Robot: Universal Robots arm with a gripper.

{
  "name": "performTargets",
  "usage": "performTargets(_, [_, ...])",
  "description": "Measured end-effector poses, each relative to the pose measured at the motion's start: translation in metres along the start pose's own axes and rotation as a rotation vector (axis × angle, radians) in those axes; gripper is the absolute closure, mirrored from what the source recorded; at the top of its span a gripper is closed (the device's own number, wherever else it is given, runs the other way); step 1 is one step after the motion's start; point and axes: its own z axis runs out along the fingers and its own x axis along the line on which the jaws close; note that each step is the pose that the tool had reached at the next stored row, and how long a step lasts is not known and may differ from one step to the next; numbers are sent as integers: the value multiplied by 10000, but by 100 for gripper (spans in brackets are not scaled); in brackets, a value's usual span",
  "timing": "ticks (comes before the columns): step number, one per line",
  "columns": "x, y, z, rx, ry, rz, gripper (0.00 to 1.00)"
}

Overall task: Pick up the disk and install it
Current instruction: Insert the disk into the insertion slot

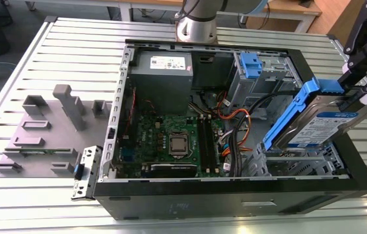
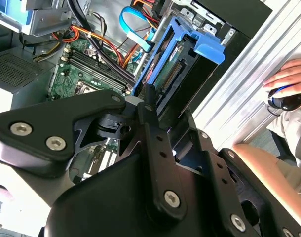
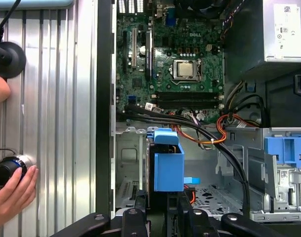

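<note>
The gripper (image 1: 360,103) clamps the disk (image 1: 314,124) by its upper end above the case (image 1: 235,197); it likely handles stiff, dense and shock-sensitive, safest held by its edges.

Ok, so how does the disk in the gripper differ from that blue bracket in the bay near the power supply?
The disk has a silver drive with a blue-and-white label; the blue bracket shows no drive. The disk is held tilted by the gripper over the computer case; the bracket sits in a metal bay. Both have blue plastic frames.
</note>
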Motion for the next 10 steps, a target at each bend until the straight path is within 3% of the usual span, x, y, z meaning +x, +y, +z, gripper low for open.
performTargets(10, [1,-14,33,0,0,0,65])
